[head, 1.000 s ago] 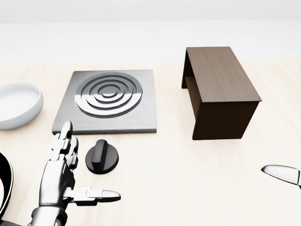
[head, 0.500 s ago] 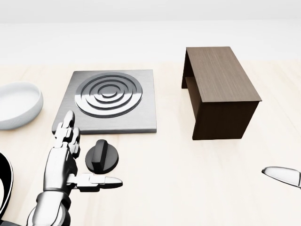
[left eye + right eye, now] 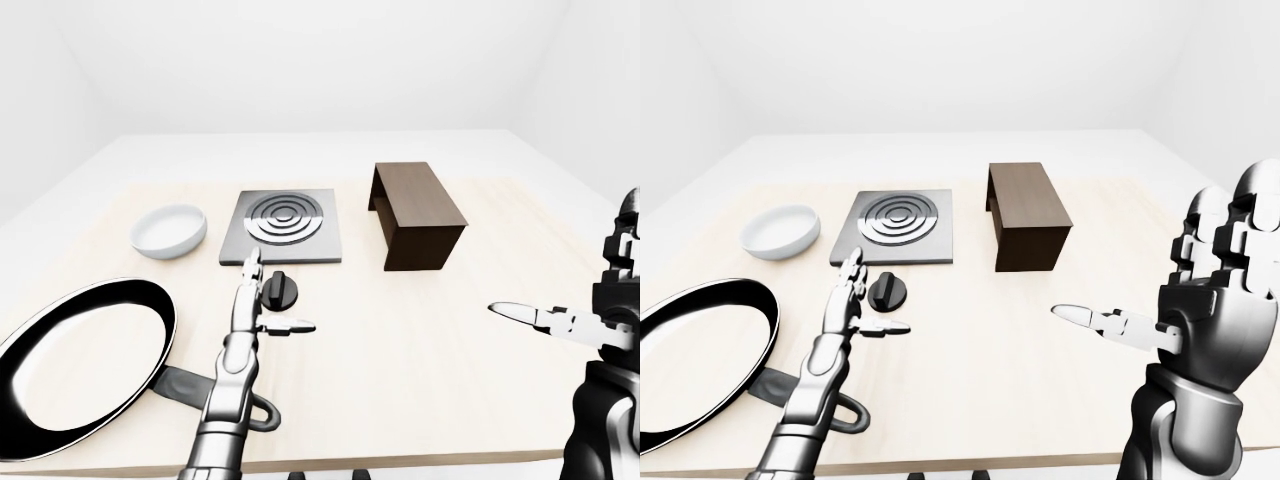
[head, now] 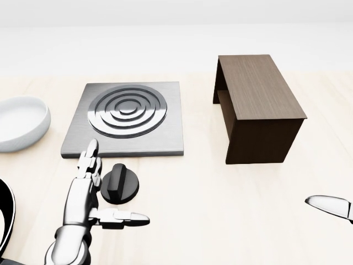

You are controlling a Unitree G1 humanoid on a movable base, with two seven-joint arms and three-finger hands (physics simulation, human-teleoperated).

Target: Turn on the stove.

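Stove knob (image 4: 119, 184), a round black dial with a raised bar across its face, lies flat on the pale wooden table (image 4: 209, 210), just below the stove's bottom edge in the head view. From the left hand (image 4: 83, 196) it sits at about three o'clock, very close: the upright fingers (image 4: 88, 165) stand just to the knob's left, and the thumb (image 4: 124, 218) juts out sideways beneath it, at the knob's six o'clock. Whether any finger touches the dial cannot be told. That hand is spread, nothing gripped, fingers straight and thumb held wide.

At the knob's twelve o'clock is the stove (image 4: 127, 118), a square grey metal plate with concentric raised rings. Its rings look the same dull grey as the plate.

A dark brown wooden box (image 4: 259, 105), open on one side, stands at the stove's three o'clock, well apart. A white bowl (image 4: 19, 121) sits at the stove's nine o'clock. In the left-eye view a black frying pan (image 3: 80, 365) lies at the knob's eight o'clock, its handle under the left forearm.

The right hand (image 3: 1215, 300) hangs well away at the right of the right-eye view, also splayed, fingers up and thumb pointing left, clasping nothing.
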